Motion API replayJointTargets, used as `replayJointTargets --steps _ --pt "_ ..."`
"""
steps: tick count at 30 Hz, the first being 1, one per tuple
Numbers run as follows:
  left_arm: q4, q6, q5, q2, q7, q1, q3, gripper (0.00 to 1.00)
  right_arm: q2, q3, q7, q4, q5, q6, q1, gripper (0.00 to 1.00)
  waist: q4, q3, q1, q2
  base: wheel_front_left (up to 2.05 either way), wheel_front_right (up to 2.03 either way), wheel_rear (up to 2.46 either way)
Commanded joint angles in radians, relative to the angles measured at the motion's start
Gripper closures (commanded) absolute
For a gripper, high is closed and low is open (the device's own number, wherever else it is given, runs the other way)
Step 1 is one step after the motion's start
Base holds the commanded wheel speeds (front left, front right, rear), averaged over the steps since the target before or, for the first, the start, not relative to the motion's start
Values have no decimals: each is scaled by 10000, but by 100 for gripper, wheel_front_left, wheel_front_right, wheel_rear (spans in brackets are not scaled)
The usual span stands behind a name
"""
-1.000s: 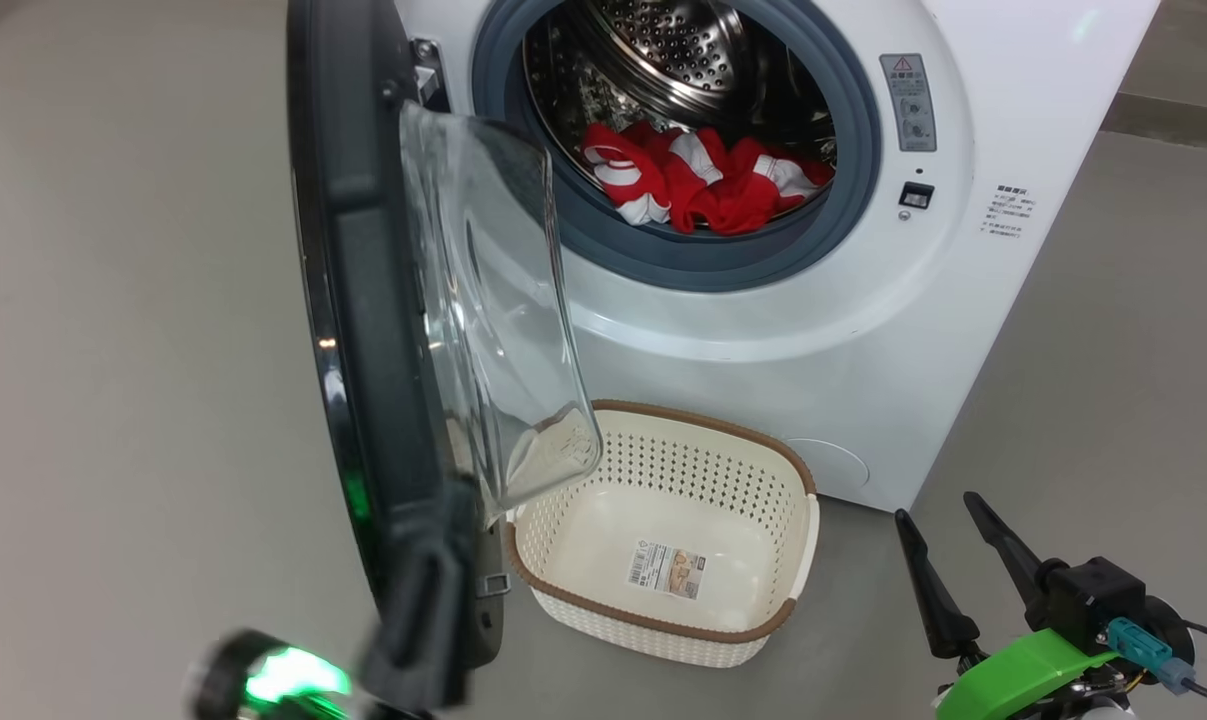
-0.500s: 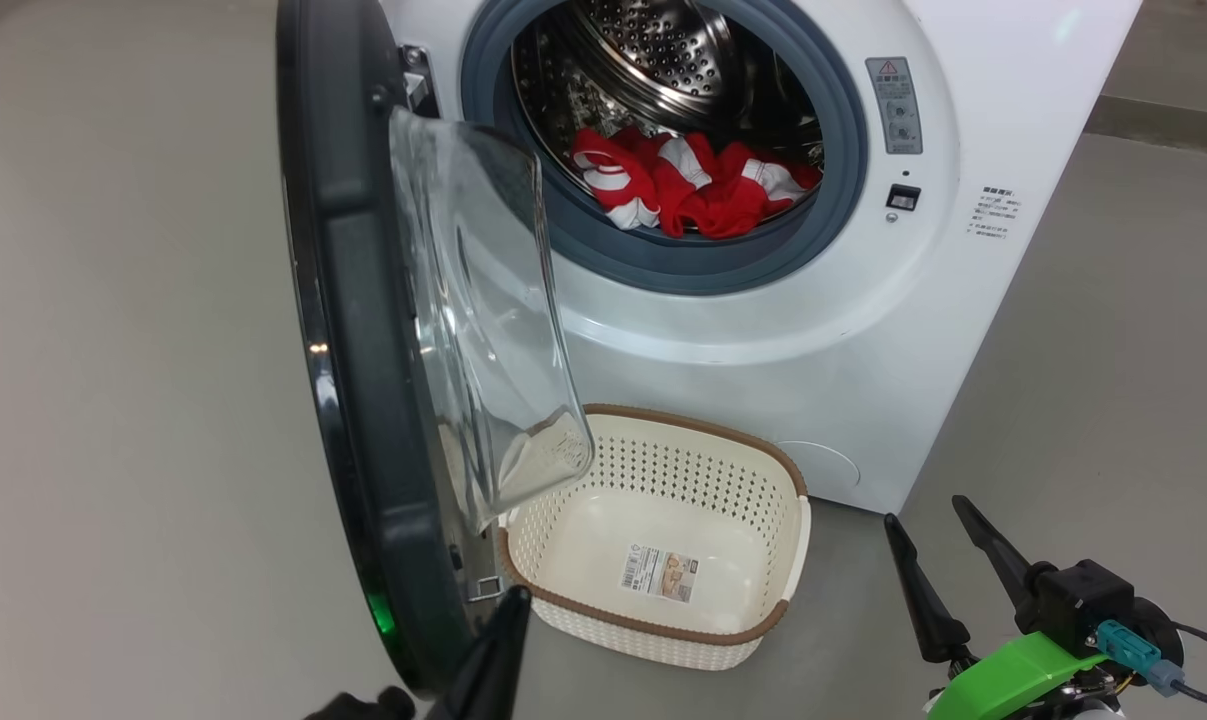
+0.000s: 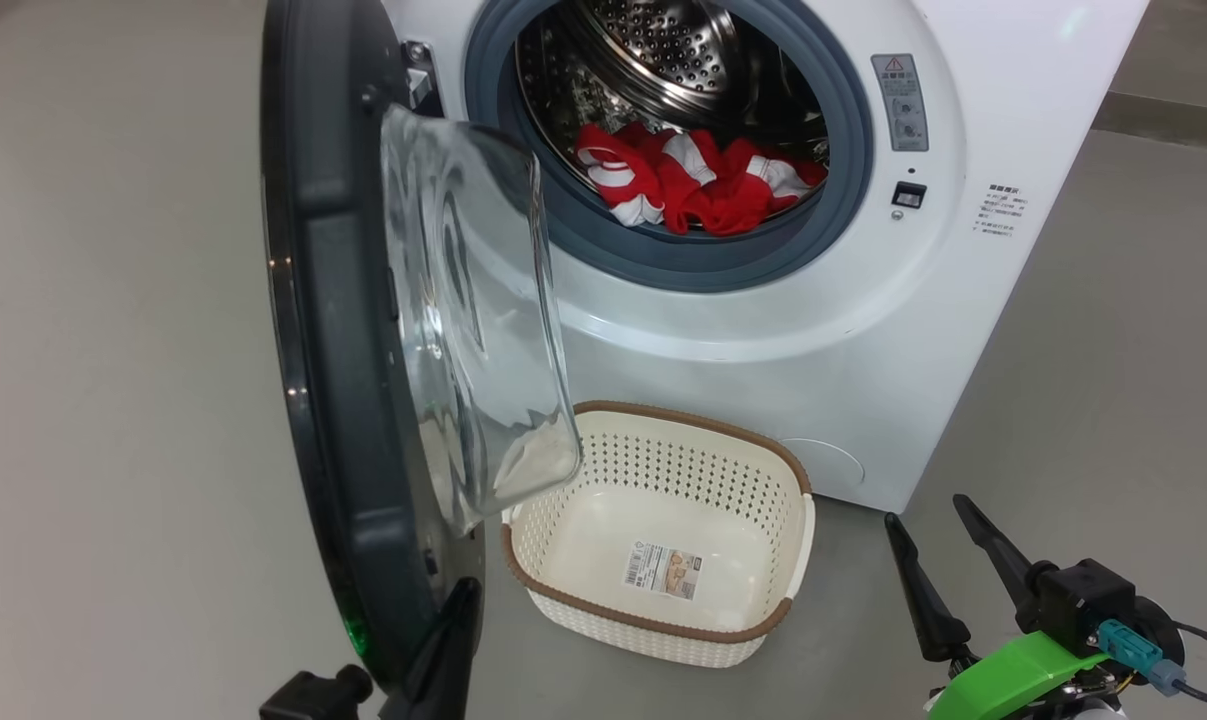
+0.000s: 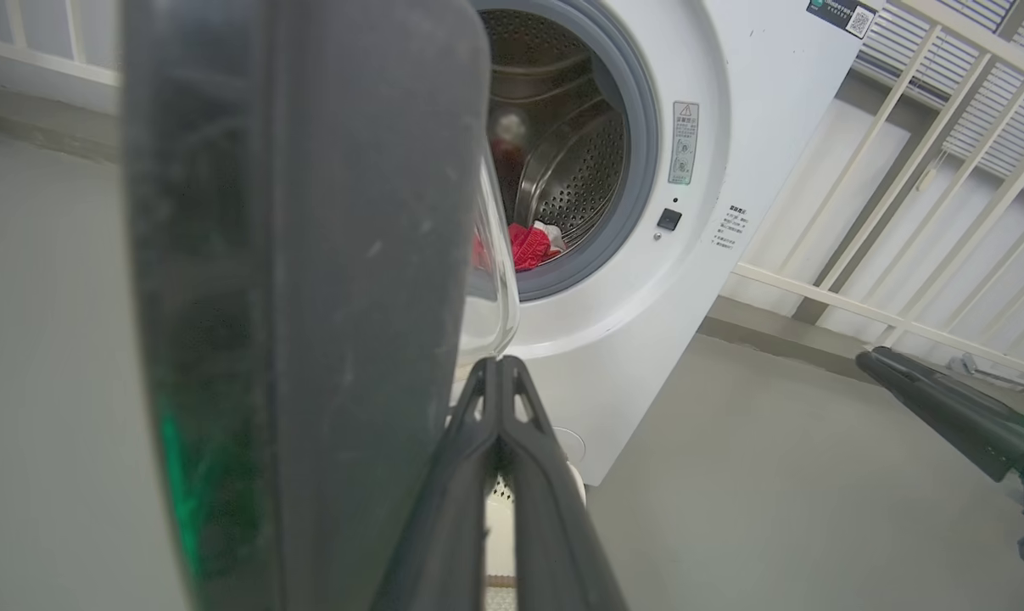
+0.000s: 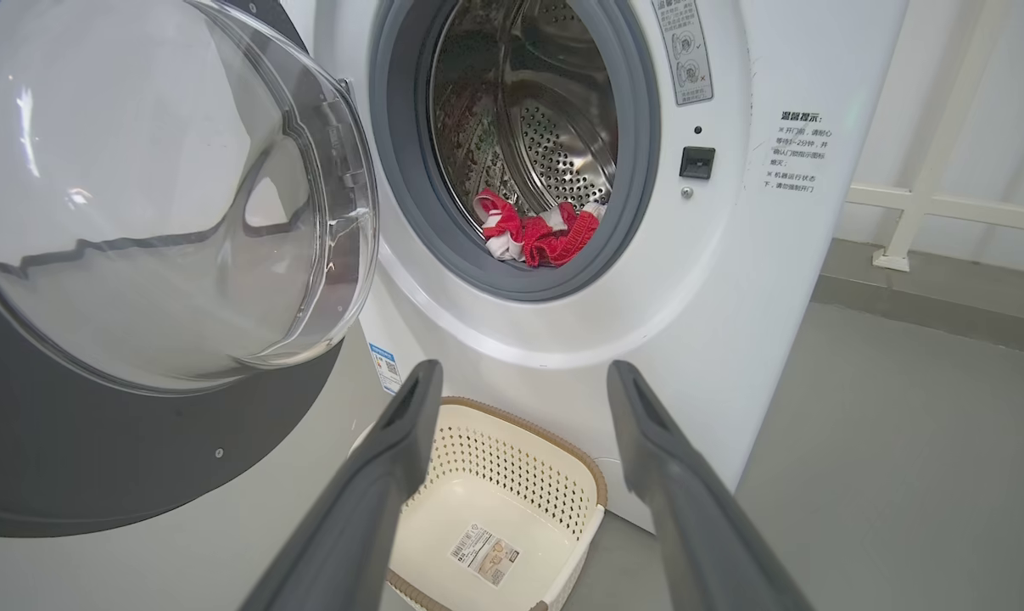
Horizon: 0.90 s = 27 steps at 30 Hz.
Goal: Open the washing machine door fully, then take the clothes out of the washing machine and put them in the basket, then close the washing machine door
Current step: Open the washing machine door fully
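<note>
Grey floor (image 3: 113, 400) bears the basket (image 3: 703, 470); my left gripper (image 3: 461, 597), pinched closed and empty, is beside the door (image 3: 333, 300); my right gripper (image 3: 926, 510) is spread wide, empty.

Washing machine (image 3: 763, 380) opening unblocked; door (image 3: 333, 350) blocks left side.

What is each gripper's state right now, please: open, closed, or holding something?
Left gripper: closed, holding nothing.
Right gripper: open, empty.
</note>
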Motion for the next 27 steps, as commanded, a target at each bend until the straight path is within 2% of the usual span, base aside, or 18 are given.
replayJointTargets --steps 1,14,27 --pt "-124 12 25 75 -51 -394 580 100 -68 161 -91 -289 4 62 -157 0 18 -3 0 0 0 0 0" --pt "-368 -18 629 368 -51 -67 2413 100 -80 148 -91 -395 -25 62 -115 0 217 94 0 0 0 0 0" --pt "-111 -39 738 756 -51 -538 4265 100 -186 212 -91 -423 -92 62 -310 0 178 454 0 0 0 0 0"
